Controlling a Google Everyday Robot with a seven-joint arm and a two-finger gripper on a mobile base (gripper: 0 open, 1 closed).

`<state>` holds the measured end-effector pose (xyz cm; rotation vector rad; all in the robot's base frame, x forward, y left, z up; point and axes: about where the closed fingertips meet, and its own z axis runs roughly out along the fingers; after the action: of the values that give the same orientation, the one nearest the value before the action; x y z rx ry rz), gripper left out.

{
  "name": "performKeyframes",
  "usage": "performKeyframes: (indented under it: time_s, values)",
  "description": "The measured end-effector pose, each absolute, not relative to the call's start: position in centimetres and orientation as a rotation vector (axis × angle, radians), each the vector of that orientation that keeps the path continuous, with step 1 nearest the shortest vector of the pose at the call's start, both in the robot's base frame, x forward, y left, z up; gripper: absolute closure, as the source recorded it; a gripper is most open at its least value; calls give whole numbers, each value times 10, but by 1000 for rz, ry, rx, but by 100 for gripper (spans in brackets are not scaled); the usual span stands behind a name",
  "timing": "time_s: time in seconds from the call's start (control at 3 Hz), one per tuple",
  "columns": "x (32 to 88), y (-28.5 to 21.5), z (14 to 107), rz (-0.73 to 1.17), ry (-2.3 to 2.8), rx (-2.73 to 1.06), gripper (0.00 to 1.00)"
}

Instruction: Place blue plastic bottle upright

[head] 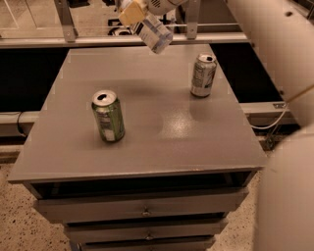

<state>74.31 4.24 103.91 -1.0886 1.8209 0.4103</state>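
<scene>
The blue plastic bottle (155, 34) is held tilted in the air above the far edge of the table (162, 122), clamped, apparently at its cap end, by the gripper (133, 13). Righting it, setting it down and releasing it are yet to be done.

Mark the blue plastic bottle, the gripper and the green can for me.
blue plastic bottle (156, 34), camera view, tilted clear body
gripper (135, 13), camera view, top of frame, between fingertips holding the bottle
green can (110, 120), camera view, side wall
</scene>
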Motion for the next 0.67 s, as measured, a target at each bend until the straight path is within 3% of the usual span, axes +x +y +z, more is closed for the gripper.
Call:
performKeyframes:
  time_s: [0.67]
  values:
    - [668, 43, 1012, 611, 1568, -965, 100]
